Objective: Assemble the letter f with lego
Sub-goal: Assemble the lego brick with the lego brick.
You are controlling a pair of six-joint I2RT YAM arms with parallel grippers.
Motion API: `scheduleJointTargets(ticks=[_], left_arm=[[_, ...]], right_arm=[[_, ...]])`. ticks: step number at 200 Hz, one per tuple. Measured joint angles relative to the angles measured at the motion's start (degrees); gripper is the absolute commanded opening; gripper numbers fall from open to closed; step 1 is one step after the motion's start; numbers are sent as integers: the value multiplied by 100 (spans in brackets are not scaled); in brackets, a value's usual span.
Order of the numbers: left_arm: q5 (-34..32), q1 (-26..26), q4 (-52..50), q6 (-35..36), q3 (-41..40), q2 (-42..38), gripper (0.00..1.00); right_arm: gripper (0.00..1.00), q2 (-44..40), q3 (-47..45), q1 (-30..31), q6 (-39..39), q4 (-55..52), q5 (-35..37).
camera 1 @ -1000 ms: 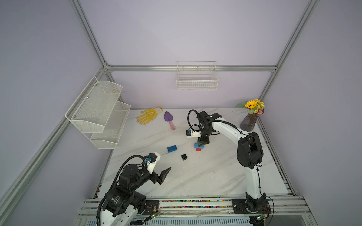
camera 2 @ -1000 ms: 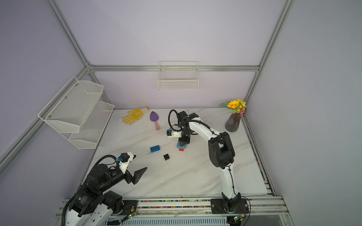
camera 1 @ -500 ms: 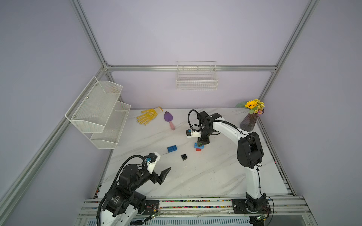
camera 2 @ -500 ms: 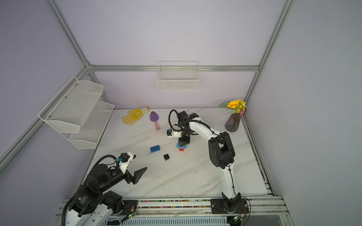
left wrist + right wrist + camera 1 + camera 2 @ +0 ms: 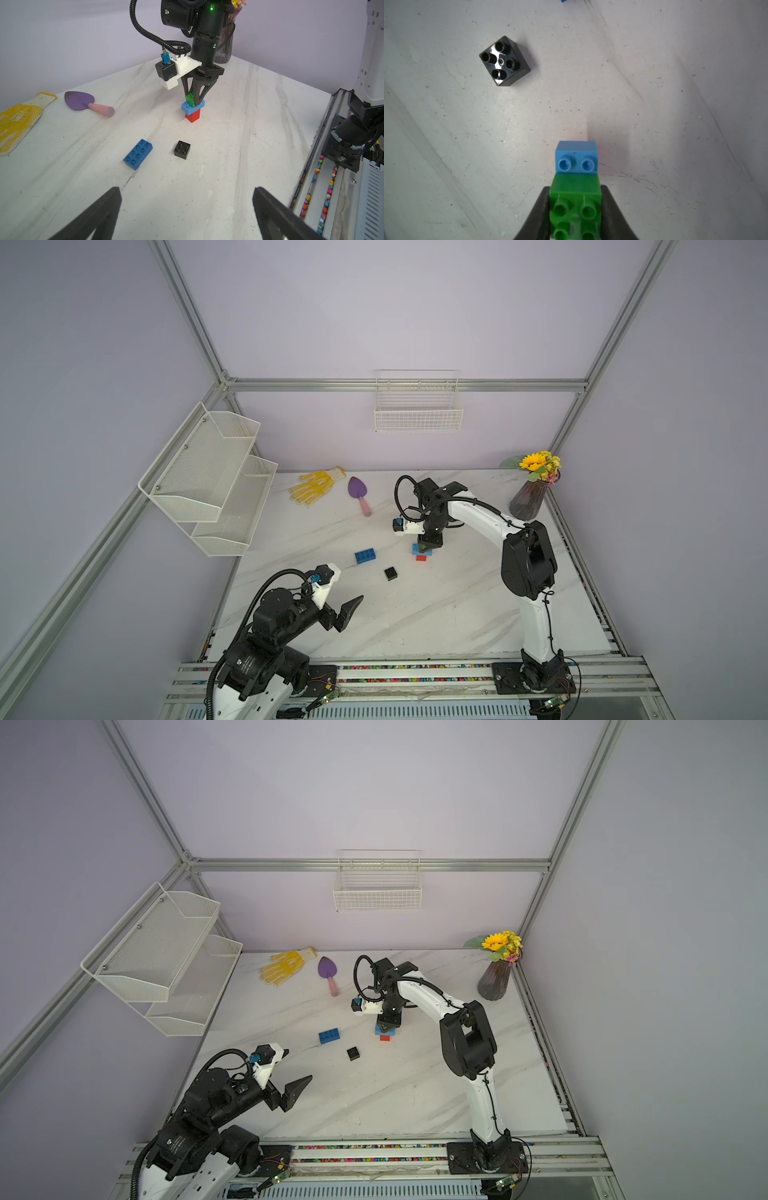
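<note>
Right fingers [image 5: 538, 216] clamp the green brick [image 5: 575, 197] topping an upright 3-brick stack [image 5: 192, 116]; left fingers [image 5: 99, 212] spread, empty.

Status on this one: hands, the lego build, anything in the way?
Right hand shut on green brick, atop light-blue bar and red brick. Left hand open, empty. Dark-blue bar, black brick loose, unobstructed.

Right arm [image 5: 478, 512]: white links, black joints, corrugated black cable [image 5: 149, 35], green lamp [image 5: 211, 8] lit. Left arm [image 5: 286, 616]: same colours. Left pincer [image 5: 187, 193]: black, tapered.
</note>
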Motion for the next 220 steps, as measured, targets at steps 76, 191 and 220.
scheduleJointTargets(ticks=[76, 191, 220], left_arm=[[15, 0, -2, 0, 0, 4, 100], [24, 0, -2, 0, -2, 4, 100], [24, 0, -2, 0, -2, 4, 100]], right_arm=[[0, -234, -560, -66, 15, 516, -118], [15, -192, -426, -68, 114, 424, -101], [30, -190, -402, -63, 146, 402, -105]])
